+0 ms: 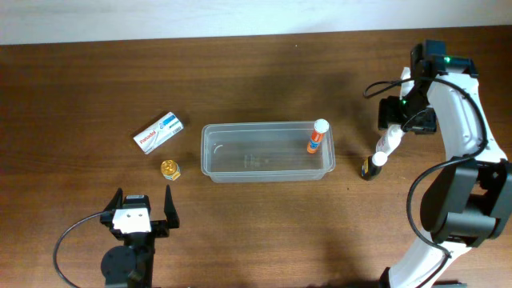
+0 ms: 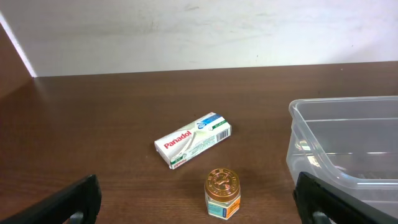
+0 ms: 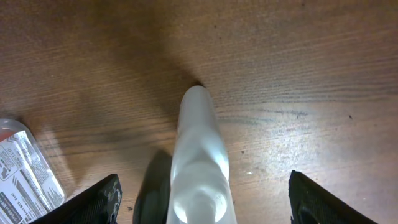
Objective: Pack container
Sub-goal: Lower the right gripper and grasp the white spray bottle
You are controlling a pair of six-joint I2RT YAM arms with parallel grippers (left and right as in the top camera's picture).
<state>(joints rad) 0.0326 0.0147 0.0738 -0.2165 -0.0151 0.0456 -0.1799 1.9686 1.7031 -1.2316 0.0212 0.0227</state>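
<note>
While the left gripper (image 1: 144, 200) hangs with its jaws spread wide and empty on the near side of the container (image 1: 240, 175), the clear tub lies lengthwise at the middle of a dark brown wooden table (image 1: 264, 72) with streaked grain. A small gold-lidded jar (image 1: 170, 169) stands just off the container's near left corner. A white Panadol box (image 1: 158, 133) lies to the container's left, slightly farther back. An orange-and-white stick (image 1: 318, 136) stands upright inside the container at its right end. Off that same end, the right gripper (image 3: 204, 180) is open around a white bottle (image 3: 199, 137), its fingers (image 3: 93, 202) clear of it on both sides. Beyond the container the table runs to a plain white wall (image 1: 160, 20).

The left wrist camera catches only the container's left end. The right wrist camera cuts off the bottle's lower part and a clear labelled item (image 3: 22, 171), its print unreadable. A small dark-and-yellow object (image 1: 369, 169) beside the bottle is too small to identify.
</note>
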